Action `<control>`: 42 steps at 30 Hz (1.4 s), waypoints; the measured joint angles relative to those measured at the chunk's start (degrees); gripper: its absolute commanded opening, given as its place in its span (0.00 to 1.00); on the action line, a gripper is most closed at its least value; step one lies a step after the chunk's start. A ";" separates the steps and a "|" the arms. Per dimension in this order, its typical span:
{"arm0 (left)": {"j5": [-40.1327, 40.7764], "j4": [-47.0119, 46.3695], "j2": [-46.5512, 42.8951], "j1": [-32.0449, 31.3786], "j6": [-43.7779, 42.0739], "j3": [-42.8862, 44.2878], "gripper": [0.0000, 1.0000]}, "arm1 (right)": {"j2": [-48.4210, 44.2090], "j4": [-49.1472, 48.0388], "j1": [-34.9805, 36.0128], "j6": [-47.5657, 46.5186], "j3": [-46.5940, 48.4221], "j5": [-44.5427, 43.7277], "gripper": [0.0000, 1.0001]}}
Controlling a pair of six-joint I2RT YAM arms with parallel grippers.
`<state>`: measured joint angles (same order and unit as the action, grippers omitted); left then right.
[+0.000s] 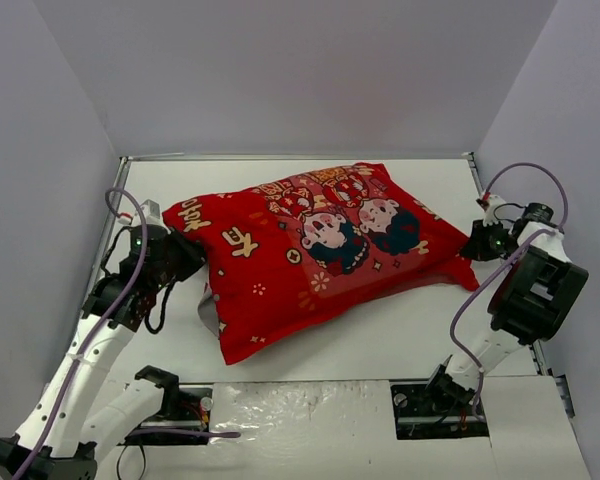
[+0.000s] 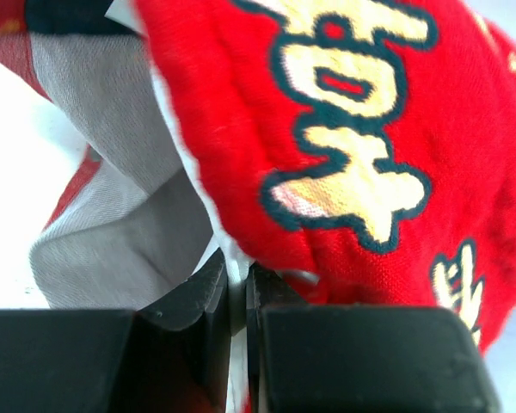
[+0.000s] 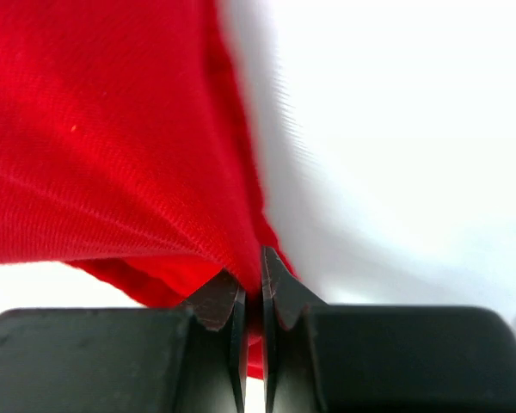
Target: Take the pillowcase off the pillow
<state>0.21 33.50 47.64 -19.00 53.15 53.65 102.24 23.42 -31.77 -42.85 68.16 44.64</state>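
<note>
1 pillowcase (image 1: pixel 320 250), 2 arms. The case, empty, lies mid-tabletop (image 1: pixel 400 335) with its pale inner side showing at its left end. Left arm bent, reaching in from the left; left gripper (image 2: pixel 238 275) is clenched on the case's edge there. Right arm folded at the right side; right gripper (image 3: pixel 251 280) is clamped on the case's right corner.
</note>
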 measured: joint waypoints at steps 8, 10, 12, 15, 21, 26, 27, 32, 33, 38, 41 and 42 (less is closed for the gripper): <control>-9.88 1.99 0.11 9.77 -1.31 1.51 0.02 | -1.75 -1.09 -4.44 1.33 -2.14 -0.90 0.00; -11.87 2.82 0.59 11.37 -1.77 2.12 0.02 | -2.78 -1.44 -4.57 1.79 -3.17 -1.36 0.00; -13.70 3.34 1.36 12.70 -2.10 3.15 0.02 | -3.82 -1.64 -4.57 2.21 -3.67 -1.77 0.00; -15.80 3.63 2.75 13.70 -2.45 4.94 0.02 | -5.62 -2.29 -4.57 2.56 -3.78 -2.03 0.00; -20.02 2.58 4.37 14.23 -3.82 6.62 0.02 | -10.16 0.02 -3.65 -2.36 -3.04 -0.68 0.45; -24.13 -2.62 3.54 14.34 -5.01 3.69 0.02 | -15.06 14.88 6.10 -19.69 3.74 2.99 0.94; -25.00 -3.96 2.99 14.23 -5.05 2.16 0.02 | -16.70 16.61 8.68 -21.42 4.83 3.80 0.96; -27.74 -9.84 1.97 8.85 -5.18 -5.03 0.02 | -23.80 20.63 27.02 -20.09 15.15 6.97 0.98; -27.61 -11.10 2.14 6.40 -5.18 -6.29 0.02 | -24.06 19.50 30.58 -17.29 17.25 7.48 0.96; -25.42 -17.51 5.84 -7.67 -4.52 -9.88 0.02 | -21.51 6.95 51.63 7.87 20.59 2.45 0.92; -23.74 -21.88 8.46 -13.53 -3.37 -11.21 0.02 | -17.03 1.07 62.20 19.37 21.27 -3.04 0.91; -23.06 -23.37 8.94 -14.56 -2.86 -11.76 0.02 | -15.74 0.15 63.87 21.49 21.35 -4.15 0.91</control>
<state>-22.85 10.13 56.58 -33.56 50.28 41.89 86.50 23.57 32.10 -21.37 89.52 40.49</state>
